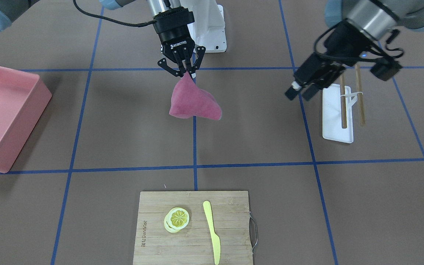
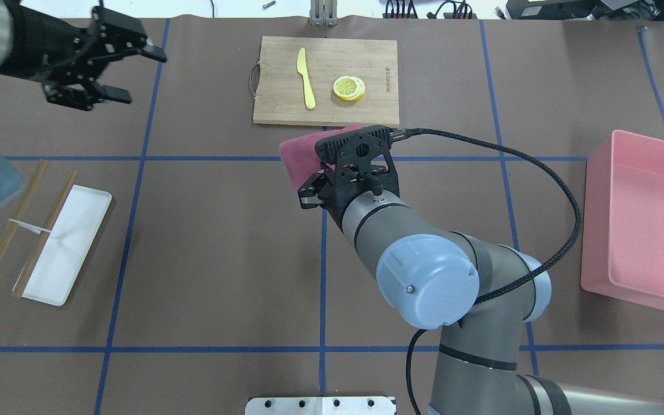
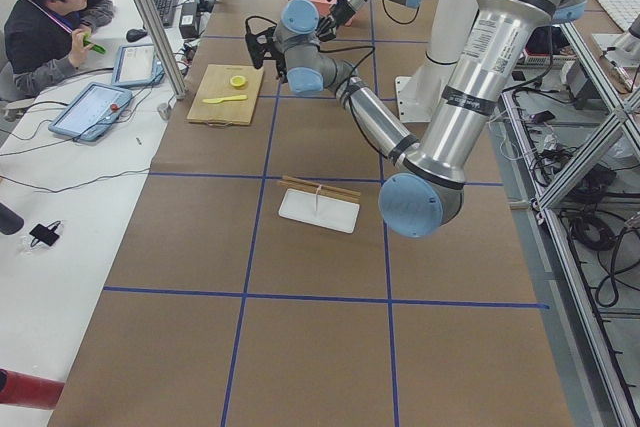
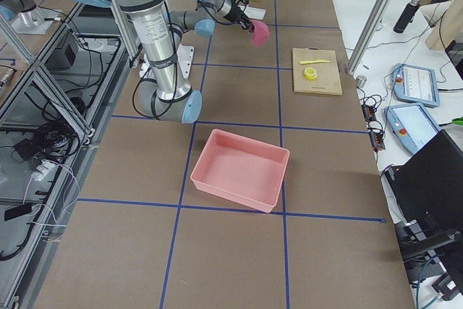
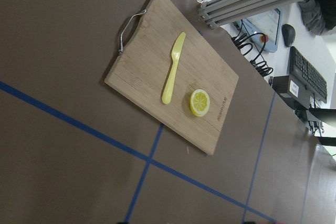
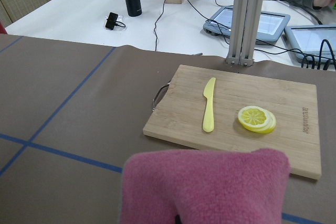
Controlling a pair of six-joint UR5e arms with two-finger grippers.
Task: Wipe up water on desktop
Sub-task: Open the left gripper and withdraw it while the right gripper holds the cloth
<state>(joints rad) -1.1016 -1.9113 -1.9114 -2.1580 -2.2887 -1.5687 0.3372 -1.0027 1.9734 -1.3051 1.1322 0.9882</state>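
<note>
Cloth (image 1: pixel 194 102) is hanging from the right pincer (image 1: pixel 185 71), which is pinching one upper corner of the dark pink fabric between its closed fingertips. The rest of the fabric is drooping below and slightly to one side of the pincer in a loose fold. The table (image 1: pixel 131 121) is lying directly beneath the pincer and the cloth, with its brown surface spreading out on all sides of them. The cloth is hanging over a blue tape line (image 1: pixel 194 147) near the middle of the table. Its lowest edge is not touching the surface.

The left pincer (image 2: pixel 142 78) is hovering above the table with its fingers spread wide and gripping nothing, well apart from the cloth.

A cutting board (image 1: pixel 230 206) is lying on the table beyond the cloth from the robot, carrying a yellow knife (image 1: pixel 212 230) and lemon slices (image 1: pixel 177 219). A pink bin (image 1: pixel 9 121) is standing on the robot's right side. A white tray (image 1: pixel 335 121) with chopsticks (image 1: pixel 343 106) is lying on its left side.
</note>
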